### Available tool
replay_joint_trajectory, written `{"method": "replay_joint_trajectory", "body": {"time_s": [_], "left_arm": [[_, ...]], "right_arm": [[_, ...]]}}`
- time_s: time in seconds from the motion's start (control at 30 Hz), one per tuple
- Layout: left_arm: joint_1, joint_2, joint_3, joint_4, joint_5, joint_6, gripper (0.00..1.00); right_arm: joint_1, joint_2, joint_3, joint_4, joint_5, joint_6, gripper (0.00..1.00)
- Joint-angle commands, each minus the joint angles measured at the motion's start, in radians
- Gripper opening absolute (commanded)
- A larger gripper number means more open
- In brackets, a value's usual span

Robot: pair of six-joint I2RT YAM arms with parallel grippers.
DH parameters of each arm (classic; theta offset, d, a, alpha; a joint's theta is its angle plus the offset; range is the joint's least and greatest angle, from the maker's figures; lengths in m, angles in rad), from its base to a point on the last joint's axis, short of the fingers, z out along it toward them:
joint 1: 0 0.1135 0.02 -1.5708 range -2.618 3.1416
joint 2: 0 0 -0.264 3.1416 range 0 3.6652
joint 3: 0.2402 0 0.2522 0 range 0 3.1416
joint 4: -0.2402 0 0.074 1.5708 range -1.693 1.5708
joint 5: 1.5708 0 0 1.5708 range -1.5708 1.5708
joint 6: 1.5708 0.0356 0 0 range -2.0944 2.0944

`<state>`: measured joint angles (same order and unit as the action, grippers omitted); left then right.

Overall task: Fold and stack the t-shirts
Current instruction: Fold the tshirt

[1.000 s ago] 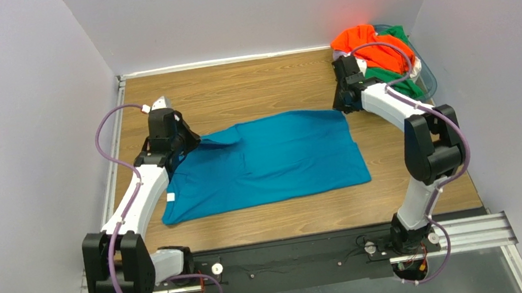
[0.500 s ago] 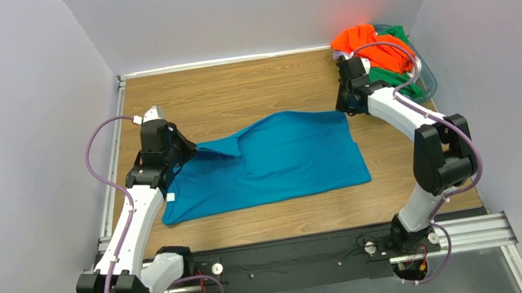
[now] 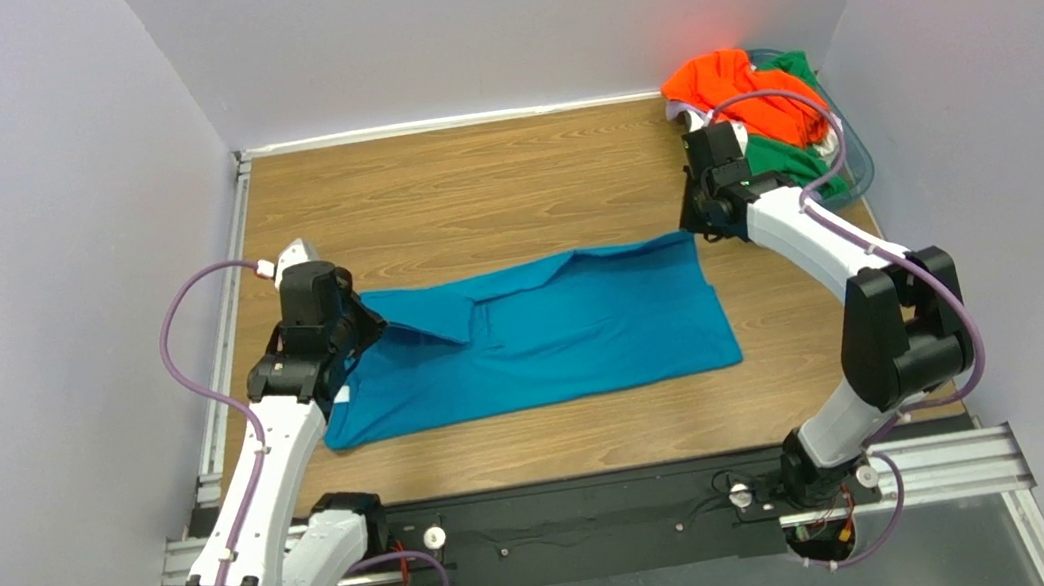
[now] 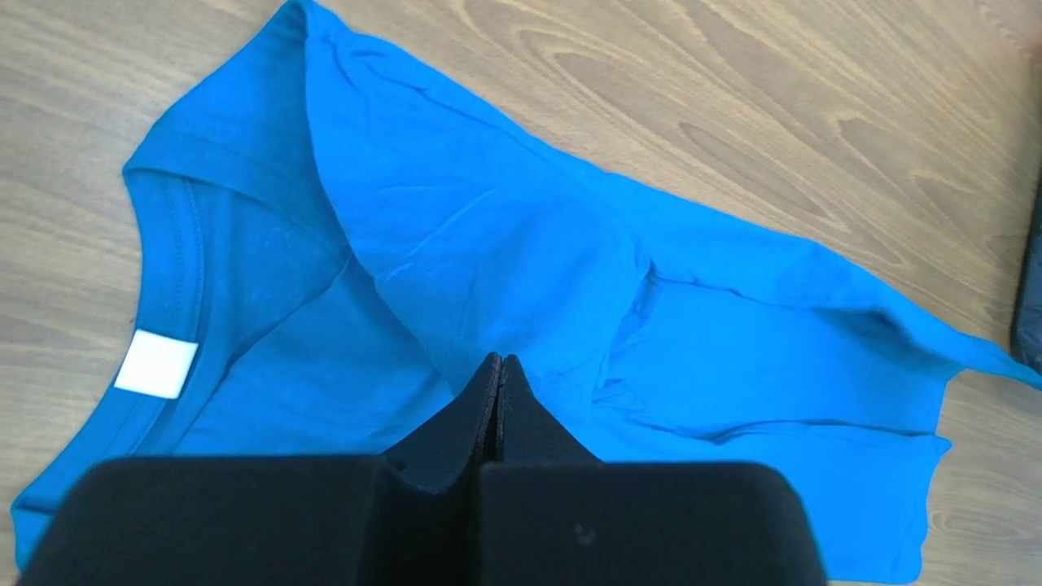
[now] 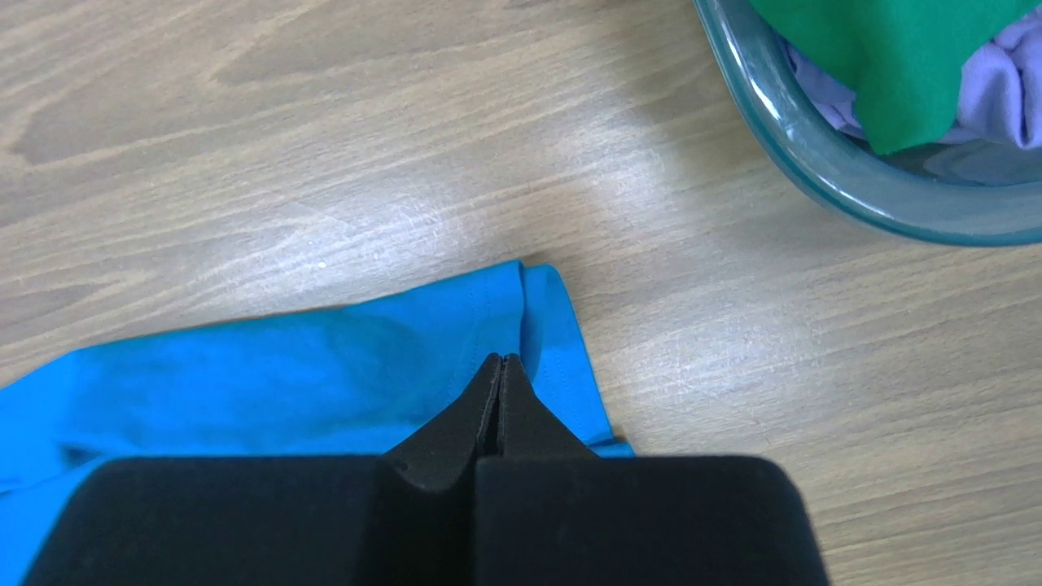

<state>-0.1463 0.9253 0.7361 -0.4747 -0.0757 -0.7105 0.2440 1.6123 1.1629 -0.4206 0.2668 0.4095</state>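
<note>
Teal shirt [image 3: 565,340] lies across the middle of the wooden surface [image 3: 469,187], with its far edge rumpled into a loose fold. The left claw [image 4: 498,363] is pressed together, pinching a raised fold near the collar end. The right claw [image 5: 499,363] pinches the shirt's far right hem corner. An orange shirt [image 3: 724,77] and a green shirt [image 5: 899,55] fill the basket [image 5: 807,147] at the far right.

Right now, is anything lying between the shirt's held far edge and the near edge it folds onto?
Nothing visible. Both jaws are shut on the teal t-shirt at its far edge; the cloth toward its near edge is bare. The basket sits in the far right corner, off that path.
</note>
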Motion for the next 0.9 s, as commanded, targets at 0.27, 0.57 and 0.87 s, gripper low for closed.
{"method": "replay_joint_trajectory", "body": {"time_s": [0.27, 0.57, 0.87], "left_arm": [[-0.004, -0.055, 0.023, -0.104, -0.113, -0.053, 0.00], [-0.004, -0.086, 0.056, -0.163, -0.144, -0.069, 0.00], [-0.004, -0.079, 0.040, -0.206, -0.153, -0.098, 0.00]], "right_arm": [[0.005, -0.066, -0.097, -0.020, 0.098, -0.029, 0.01], [0.003, -0.052, -0.065, -0.026, 0.100, -0.032, 0.01], [0.003, -0.038, -0.097, -0.033, 0.120, -0.040, 0.06]]}}
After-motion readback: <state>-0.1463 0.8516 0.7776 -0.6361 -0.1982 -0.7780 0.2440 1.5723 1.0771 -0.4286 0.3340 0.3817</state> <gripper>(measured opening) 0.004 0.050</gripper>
